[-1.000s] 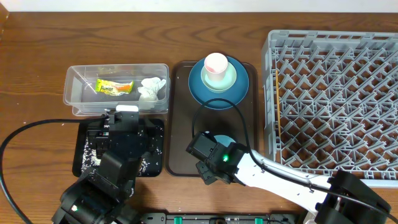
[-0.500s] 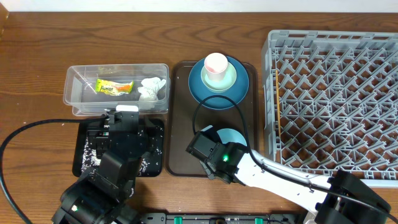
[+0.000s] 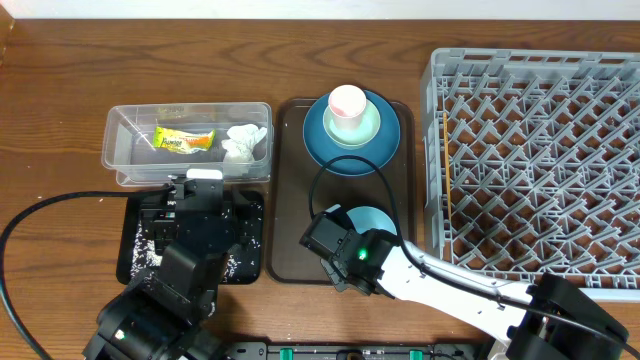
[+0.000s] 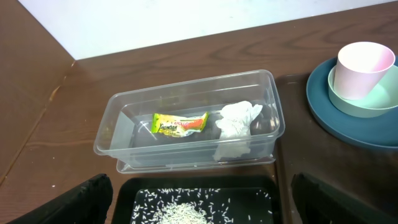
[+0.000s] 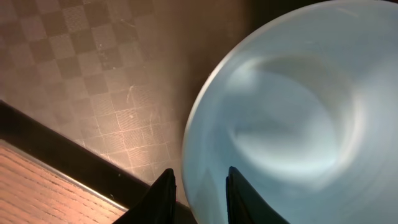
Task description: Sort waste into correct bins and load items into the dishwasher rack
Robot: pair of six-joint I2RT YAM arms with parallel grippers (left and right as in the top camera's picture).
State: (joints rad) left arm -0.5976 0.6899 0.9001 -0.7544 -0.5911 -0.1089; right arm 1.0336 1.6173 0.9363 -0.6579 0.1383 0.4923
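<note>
The dishwasher rack (image 3: 535, 160) fills the right of the counter (image 3: 60, 80). Its upright pegs are rigid, and thin wooden chopsticks (image 3: 445, 170) appear to lie along its left edge.

Left of it, the brown serving tray (image 3: 292, 190) carries the dark blue plate (image 3: 385, 150) at the far end, with the mint-green bowl (image 3: 372, 122) and pink cup (image 3: 346, 103) stacked on it. The pale blue-white bowl (image 5: 286, 124) sits at the near end.

That bowl is your piece. It is probably light, stiff and glossy, so slippery and easy to chip; take it by the rim. Your right end effector (image 5: 199, 186) straddles that rim with its jaws a little apart, and you cannot tell whether the pads bite yet. On the way to the rack, mind the tray's lip and the rack wall.

Your left end effector (image 4: 200, 188) hangs wide open and empty above the black tray (image 4: 255, 208) of rice grains (image 4: 180, 214). Beyond it, the clear tub (image 4: 106, 134) holds the snack wrapper (image 4: 180, 123) and the tissue (image 4: 236, 121).
</note>
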